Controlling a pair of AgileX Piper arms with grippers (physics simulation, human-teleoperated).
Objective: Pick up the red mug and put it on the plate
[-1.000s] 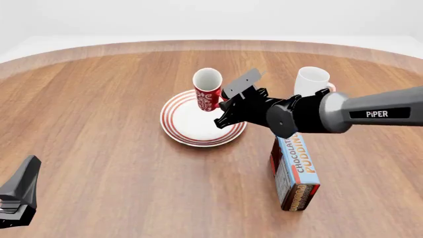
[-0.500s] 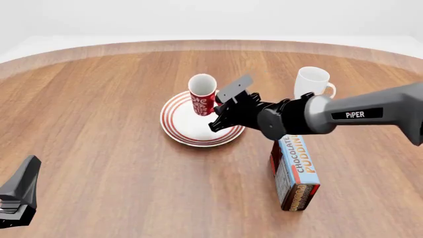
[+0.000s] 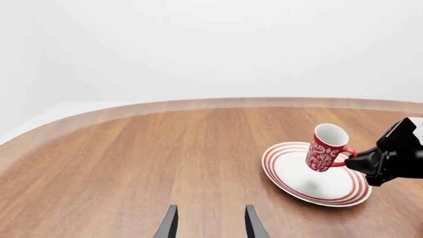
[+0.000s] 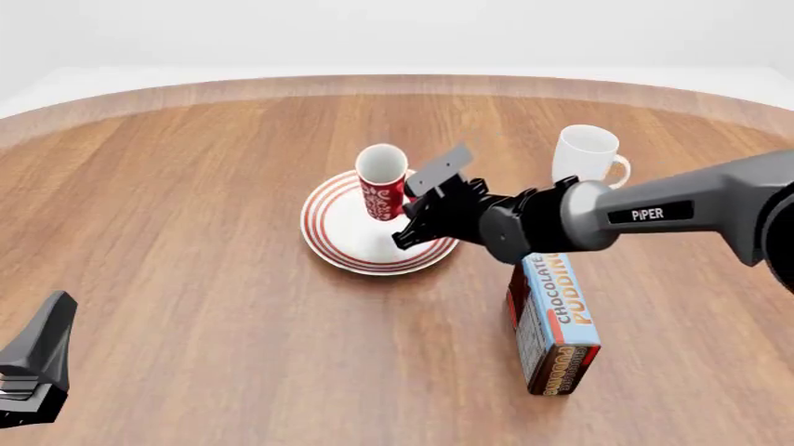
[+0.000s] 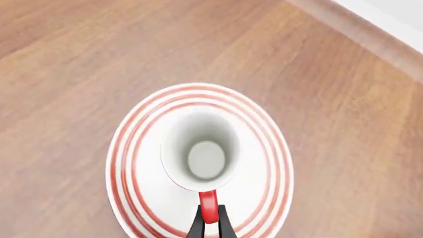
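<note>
The red mug (image 4: 382, 183), with a white pattern and white inside, hangs slightly tilted over the middle of the red-ringed white plate (image 4: 333, 243). My right gripper (image 4: 408, 198) is shut on the mug's red handle (image 5: 208, 206), whose loop shows between the fingertips in the right wrist view. In the left wrist view the mug (image 3: 325, 149) casts a shadow on the plate (image 3: 281, 163) below it; I cannot tell whether its base touches. My left gripper (image 3: 210, 227) is open and empty, low at the table's near left (image 4: 35, 370).
A plain white mug (image 4: 586, 152) stands right of the plate, behind my right arm. A chocolate pudding box (image 4: 556, 321) lies flat in front of it, under the right forearm. The round table's far edge (image 4: 397, 82) curves behind.
My right gripper has carried the red mug a little left and down, over the plate's middle. The left arm has not moved.
</note>
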